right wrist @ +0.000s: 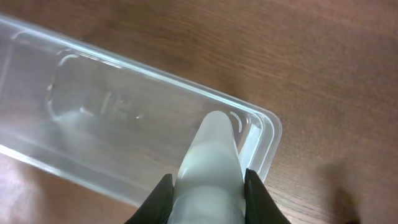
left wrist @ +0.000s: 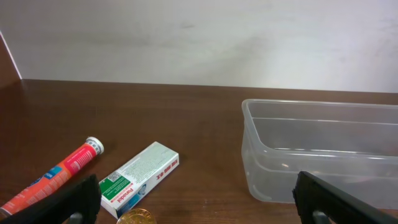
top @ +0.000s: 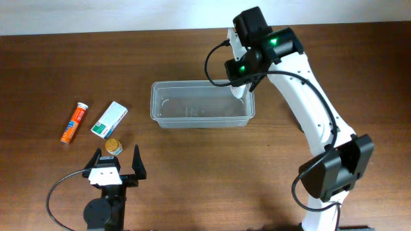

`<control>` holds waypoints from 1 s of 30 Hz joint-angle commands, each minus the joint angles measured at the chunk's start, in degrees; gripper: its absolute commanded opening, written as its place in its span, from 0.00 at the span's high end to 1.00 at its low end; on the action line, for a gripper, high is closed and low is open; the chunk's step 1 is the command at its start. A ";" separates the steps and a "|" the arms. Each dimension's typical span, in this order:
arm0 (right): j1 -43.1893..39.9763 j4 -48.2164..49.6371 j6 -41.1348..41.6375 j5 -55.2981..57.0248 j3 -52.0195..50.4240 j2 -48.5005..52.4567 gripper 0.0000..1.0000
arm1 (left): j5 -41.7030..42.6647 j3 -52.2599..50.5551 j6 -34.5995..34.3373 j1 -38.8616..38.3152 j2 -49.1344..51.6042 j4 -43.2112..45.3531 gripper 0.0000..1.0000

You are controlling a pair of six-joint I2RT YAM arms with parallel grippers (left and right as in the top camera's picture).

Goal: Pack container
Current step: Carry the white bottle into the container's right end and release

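Observation:
The clear plastic container [top: 199, 122] stands mid-table and holds nothing that I can see. It also shows in the left wrist view [left wrist: 323, 143] and in the right wrist view [right wrist: 93, 99]. My right gripper [top: 243, 82] hangs over the container's right end. In the right wrist view it [right wrist: 208, 193] is shut on a white bottle [right wrist: 211, 155], which points down into that end. My left gripper [top: 116, 157] is open and empty at the front left, and its fingers frame the left wrist view [left wrist: 199, 205].
An orange tube [top: 74, 122] [left wrist: 56, 174] and a green-and-white box [top: 109, 119] [left wrist: 140, 177] lie left of the container. A small gold-capped jar [top: 113, 146] [left wrist: 135, 217] stands just ahead of my left gripper. A pale wall runs behind the table.

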 commanded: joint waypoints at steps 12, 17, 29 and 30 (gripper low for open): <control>0.26 14.14 12.74 3.80 -16.28 0.59 0.83 | -0.55 -0.35 -0.50 0.22 -0.22 0.02 0.01; 0.26 18.47 14.27 3.82 -19.28 0.59 0.82 | -0.55 -0.35 -0.52 0.22 -0.22 0.02 0.01; 0.26 21.40 16.68 6.78 -20.76 0.59 0.82 | -0.55 -0.35 -0.52 0.22 -0.22 0.02 0.01; 0.26 21.59 16.72 6.78 -20.94 0.59 0.82 | -0.55 -0.35 -0.52 0.22 -0.22 0.02 0.01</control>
